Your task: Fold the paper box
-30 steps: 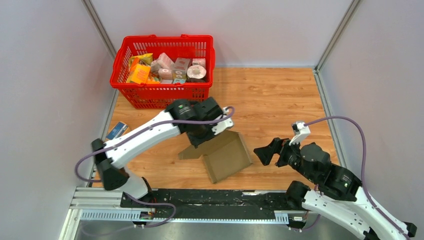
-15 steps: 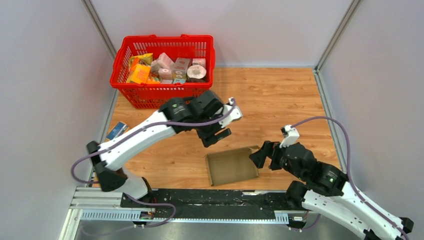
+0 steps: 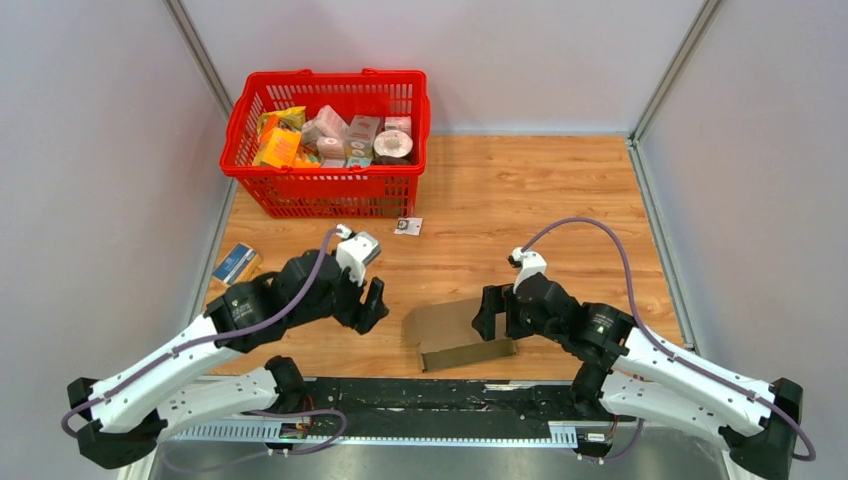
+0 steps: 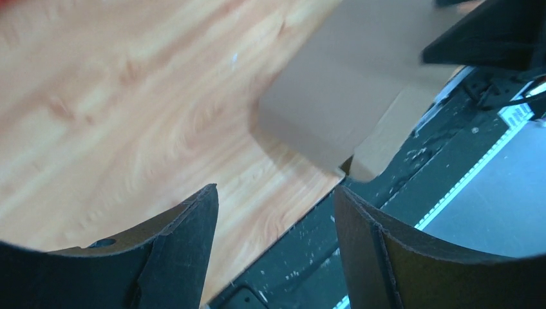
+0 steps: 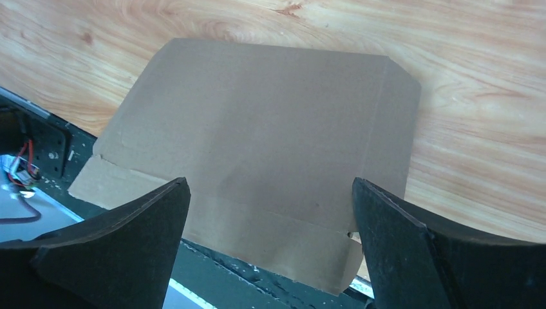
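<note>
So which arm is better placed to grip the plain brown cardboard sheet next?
Right. The right gripper, open, hangs directly over the brown cardboard sheet; the left gripper, also open, sits apart to its left.

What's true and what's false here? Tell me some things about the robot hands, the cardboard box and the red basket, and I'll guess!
1. The left hand is open and holds nothing. True.
2. The box is inside the basket. False: it lies on the table at the front edge, between the two hands.
3. The basket has groceries in it. True.
4. The right hand is shut tight. False: it is open, at the box's right end.
5. The blue packet lies right of the box. False: it is far to the left, by the wall.
</note>
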### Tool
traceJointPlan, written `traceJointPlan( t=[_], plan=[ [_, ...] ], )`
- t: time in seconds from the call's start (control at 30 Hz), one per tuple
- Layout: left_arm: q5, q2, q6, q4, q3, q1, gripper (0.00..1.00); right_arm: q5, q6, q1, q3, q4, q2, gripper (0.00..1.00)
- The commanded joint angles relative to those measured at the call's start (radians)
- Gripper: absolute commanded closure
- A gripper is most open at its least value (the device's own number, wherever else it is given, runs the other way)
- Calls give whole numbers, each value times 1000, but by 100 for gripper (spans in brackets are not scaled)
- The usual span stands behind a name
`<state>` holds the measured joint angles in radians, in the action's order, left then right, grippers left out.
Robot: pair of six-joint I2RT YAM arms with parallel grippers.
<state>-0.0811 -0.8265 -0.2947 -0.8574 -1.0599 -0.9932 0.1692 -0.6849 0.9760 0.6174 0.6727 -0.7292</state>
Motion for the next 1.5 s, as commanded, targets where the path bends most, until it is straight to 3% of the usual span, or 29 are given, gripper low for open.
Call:
traceJointPlan(
  t=[0.0,0.1,0.27,0.33,0.47,0.5,0.63,0.8,0.97,1.17,1.33,1.47],
  plan=[
    [-77,152,-297,151,261,7,26,133,74,73,129,39,-36,0],
    [-71,226,-366,219,395,14,26,190,108,125,180,86,-94,0],
    [-55,193,-406,307,462,62,24,148,156,171,275,145,-177,0],
    [-65,139,-417,323,460,79,24,226,171,249,295,183,-177,0],
    [-72,84,-467,377,494,120,24,236,296,410,381,220,-200,0],
    [-65,83,-478,398,514,140,24,287,311,496,398,240,-237,0],
    [-22,148,-511,460,575,218,25,456,331,630,470,401,-392,0],
    [-17,282,-506,434,620,266,28,697,357,656,496,446,-582,0],
    [-31,360,-491,339,624,272,28,734,505,653,484,320,-638,1],
    [-23,405,-449,330,644,277,28,664,565,529,447,229,-618,31],
    [-3,296,-406,406,606,310,27,560,594,443,418,208,-572,53],
    [107,134,-374,523,554,393,27,501,587,394,415,199,-550,77]
  ],
)
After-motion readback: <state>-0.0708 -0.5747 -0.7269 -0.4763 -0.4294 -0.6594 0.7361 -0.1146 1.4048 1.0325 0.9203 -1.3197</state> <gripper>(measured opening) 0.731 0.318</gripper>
